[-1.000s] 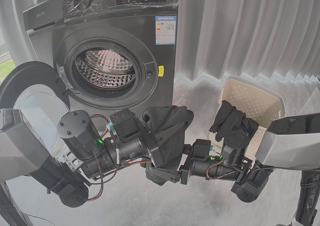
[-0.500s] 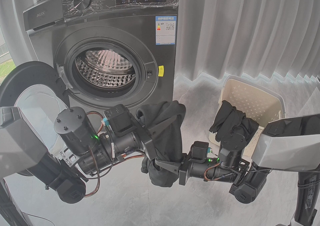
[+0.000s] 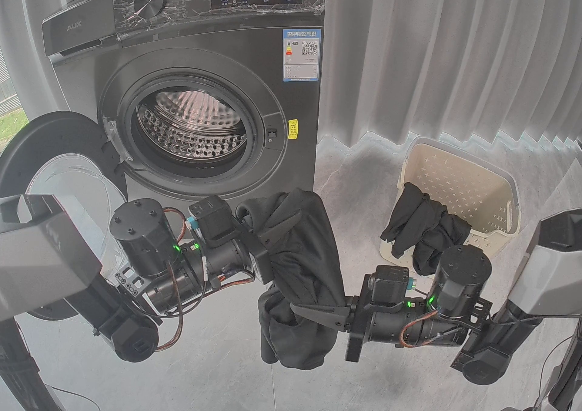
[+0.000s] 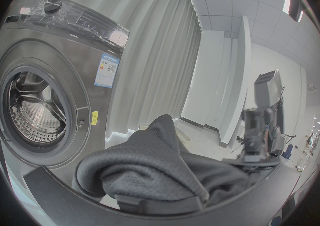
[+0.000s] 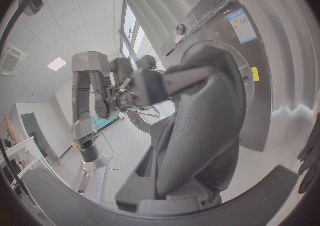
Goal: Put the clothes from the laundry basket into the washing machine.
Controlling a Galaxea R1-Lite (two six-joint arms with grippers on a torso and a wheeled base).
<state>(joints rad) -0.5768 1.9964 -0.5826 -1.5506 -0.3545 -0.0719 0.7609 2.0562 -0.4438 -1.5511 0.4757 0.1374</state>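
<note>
A dark grey garment point(image 3: 306, 260) hangs between my two grippers in front of the washing machine point(image 3: 200, 66), just below its open drum point(image 3: 191, 124). My left gripper point(image 3: 276, 239) is shut on the garment's upper part, and the same cloth point(image 4: 156, 170) bunches over it in the left wrist view. My right gripper point(image 3: 310, 312) is shut on the lower part, where the fabric point(image 5: 200, 120) rises from between its fingers point(image 5: 146, 183). More dark clothes point(image 3: 424, 227) drape over the rim of the cream laundry basket point(image 3: 467, 185) on the floor at right.
The round machine door point(image 3: 54, 151) is swung open at left, close to my left arm. Pale curtains point(image 3: 448, 36) hang behind the basket. Bare grey floor point(image 3: 357, 181) lies between the machine and the basket.
The right arm has pulled back to the right and up. The left gripper has shifted slightly left. The garment now spreads wider between them and hangs lower.
</note>
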